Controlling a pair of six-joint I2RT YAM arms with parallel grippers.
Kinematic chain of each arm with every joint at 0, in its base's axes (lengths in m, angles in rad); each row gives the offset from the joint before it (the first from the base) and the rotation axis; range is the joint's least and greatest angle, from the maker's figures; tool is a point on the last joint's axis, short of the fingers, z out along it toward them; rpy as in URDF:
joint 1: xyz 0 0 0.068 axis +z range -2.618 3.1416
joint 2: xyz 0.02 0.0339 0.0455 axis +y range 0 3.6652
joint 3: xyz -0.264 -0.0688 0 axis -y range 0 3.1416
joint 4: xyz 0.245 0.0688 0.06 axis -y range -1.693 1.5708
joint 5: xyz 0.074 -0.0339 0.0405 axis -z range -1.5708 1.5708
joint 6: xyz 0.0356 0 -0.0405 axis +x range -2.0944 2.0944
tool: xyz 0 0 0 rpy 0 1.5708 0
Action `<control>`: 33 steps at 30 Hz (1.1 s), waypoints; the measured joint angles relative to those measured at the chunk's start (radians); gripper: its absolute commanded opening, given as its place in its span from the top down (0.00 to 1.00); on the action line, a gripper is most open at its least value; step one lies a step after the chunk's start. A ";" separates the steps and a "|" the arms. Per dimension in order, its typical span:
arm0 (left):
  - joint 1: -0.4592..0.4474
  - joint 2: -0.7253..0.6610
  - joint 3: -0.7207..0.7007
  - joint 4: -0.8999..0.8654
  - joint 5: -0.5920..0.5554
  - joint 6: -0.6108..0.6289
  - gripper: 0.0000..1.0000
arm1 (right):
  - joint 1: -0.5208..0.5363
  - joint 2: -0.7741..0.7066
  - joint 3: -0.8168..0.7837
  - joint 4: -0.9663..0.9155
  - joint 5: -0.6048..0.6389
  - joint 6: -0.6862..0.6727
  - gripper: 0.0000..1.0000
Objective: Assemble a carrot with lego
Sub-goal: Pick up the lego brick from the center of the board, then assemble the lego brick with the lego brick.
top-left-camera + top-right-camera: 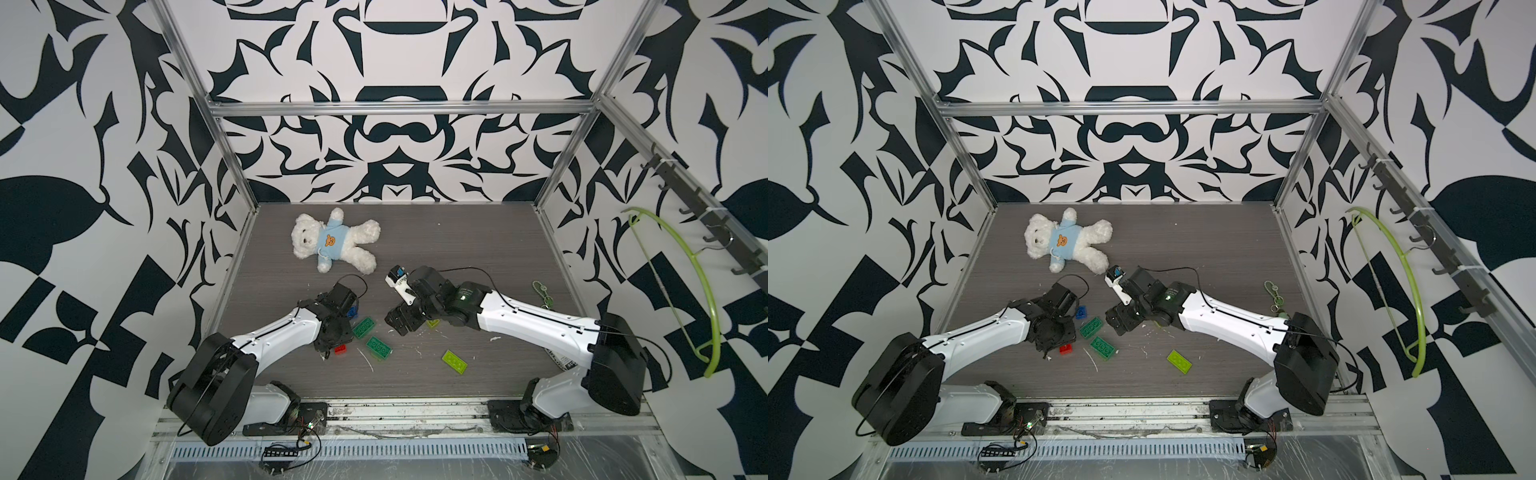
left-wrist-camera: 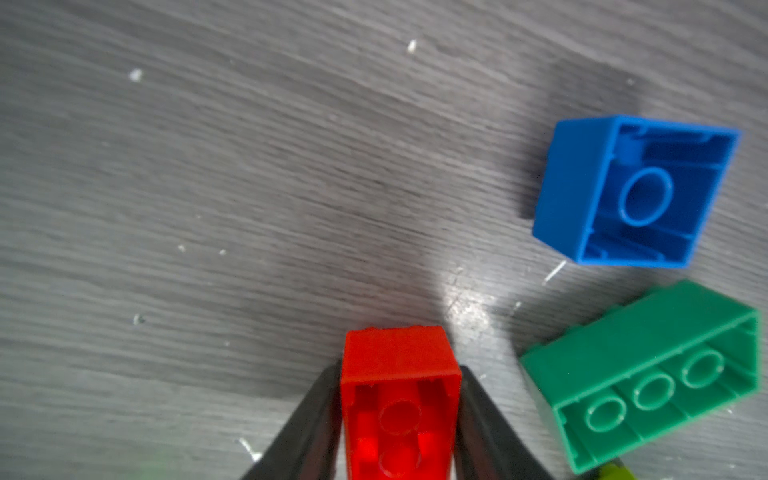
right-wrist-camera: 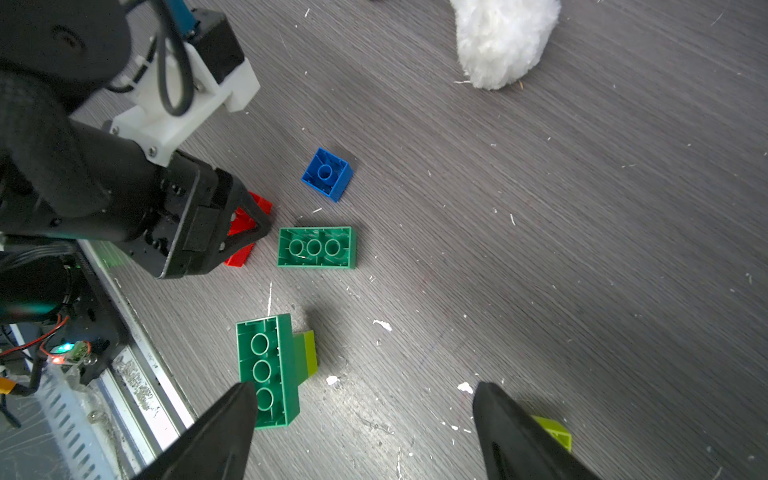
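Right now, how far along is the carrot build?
Barely started: just one dark green brick joined on top of smaller green and lime ones. The left gripper is closing on the red brick; the right gripper is open and empty. The blue brick, other dark green brick and other lime bricks lie scattered, still to join.

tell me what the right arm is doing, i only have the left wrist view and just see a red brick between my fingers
Observer: On the right arm the fingers hang wide apart over the table, holding nothing.
Operator: any lime bricks around
Observer: A lime brick lies flat by itself, off toward the right arm's side.
Operator: anything else out there
Observer: A white teddy bear lies at the back, clear of everything else.
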 measured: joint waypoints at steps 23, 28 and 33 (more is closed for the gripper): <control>-0.181 -0.177 0.516 -0.248 0.160 0.609 0.97 | -0.276 -0.296 -0.078 -0.115 -0.045 -0.020 0.14; -0.224 -0.102 0.582 -0.393 0.203 0.969 1.00 | -0.316 -0.375 -0.103 -0.154 -0.032 -0.032 0.14; -0.279 -0.008 0.589 -0.498 0.239 1.272 1.00 | -0.321 -0.426 -0.117 -0.184 -0.023 -0.044 0.14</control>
